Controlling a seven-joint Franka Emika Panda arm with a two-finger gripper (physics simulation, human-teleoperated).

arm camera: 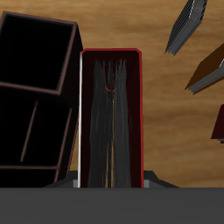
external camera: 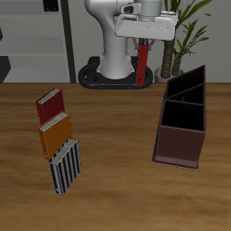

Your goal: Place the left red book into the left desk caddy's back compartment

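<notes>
**Red book held aloft behind the caddy**

The table was a warm brown wood-grain surface. Behind it stood the robot's white base on a dark round foot, a potted plant to one side and pale shelving to the other.

The gripper hung above the back of the table, with the left red book hanging upright beneath it, clear of the surface. The fingers were closed onto the book's upper end. In the wrist view the book filled the middle, its crimson cover framing the grey page edge, and the fingers themselves were mostly hidden behind it.

The left desk caddy stood on the table, nearer the front edge than the held book and apart from it. It was long, dark and open-topped, and two of its sections lay side by side between the front and back ones. The back compartment lay at the end closest to the robot's base. In the wrist view the caddy sat just beside the book, its dark slots open to the camera.

Well apart, on the other side of the table, lay a row of three books: a maroon book farthest back, an orange book near it, and a striped grey book nearest the front edge. None of them lay between the held book and the caddy.
</notes>
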